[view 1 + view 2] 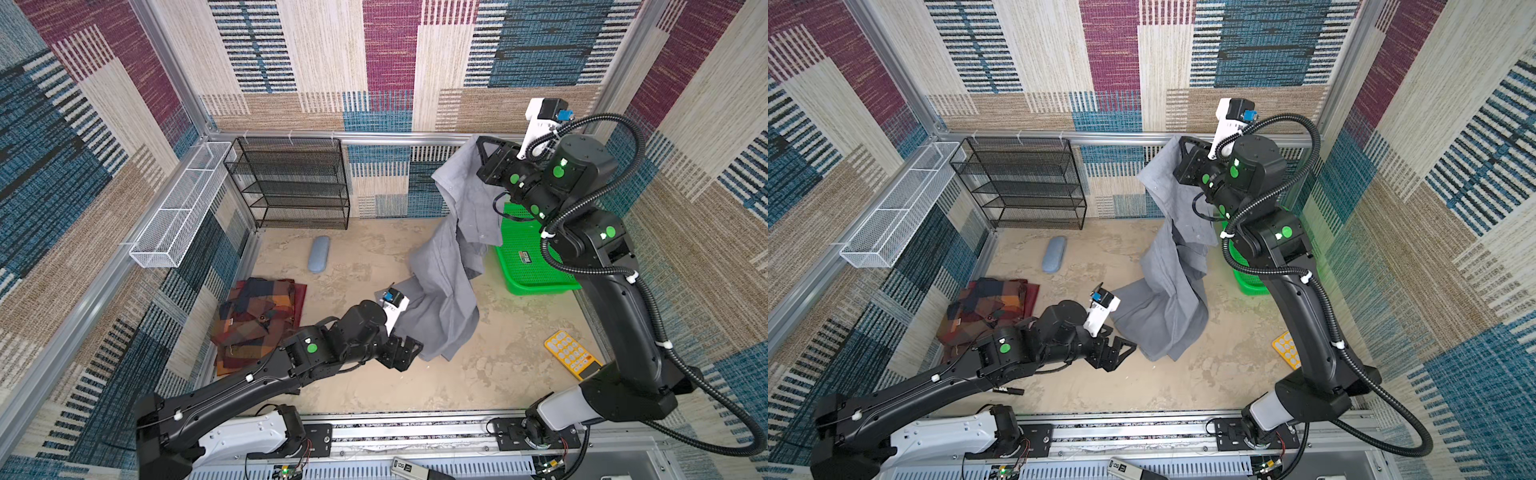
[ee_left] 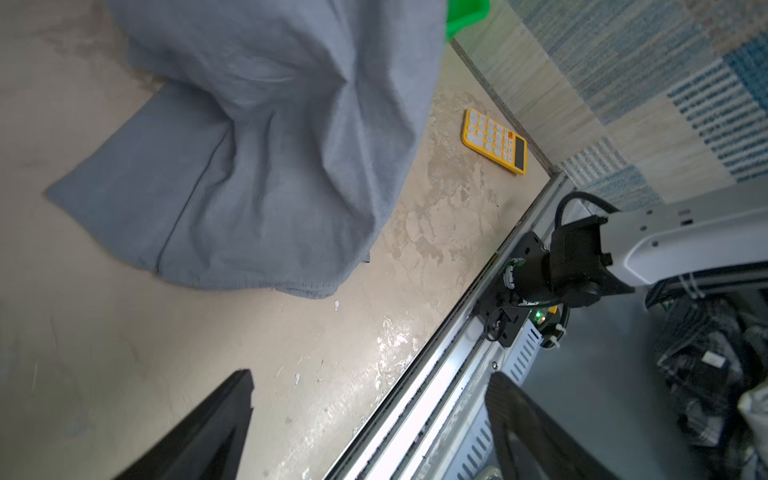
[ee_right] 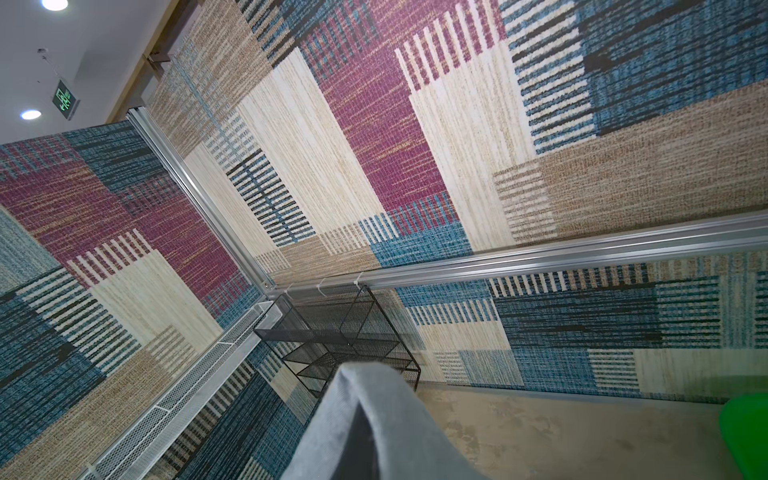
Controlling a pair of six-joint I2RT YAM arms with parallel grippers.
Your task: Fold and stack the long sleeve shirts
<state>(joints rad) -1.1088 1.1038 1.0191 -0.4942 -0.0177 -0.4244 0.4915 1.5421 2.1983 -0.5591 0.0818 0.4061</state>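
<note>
Grey shirt (image 1: 449, 266) hanging from clenched right gripper (image 1: 478, 143) in both top views, hem pooled on tabletop (image 1: 365, 386) beside left gripper (image 1: 409, 353); plaid shirt (image 1: 253, 320) folded at left. Left wrist: fingers (image 2: 224, 424) apart, clear of fabric. Right wrist: fabric draped over jaws, pinch probably beneath.

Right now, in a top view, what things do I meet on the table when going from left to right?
From the left: plaid shirt → case → grey shirt → calculator. The green basket overlaps the last two, so I leave it out.
</note>
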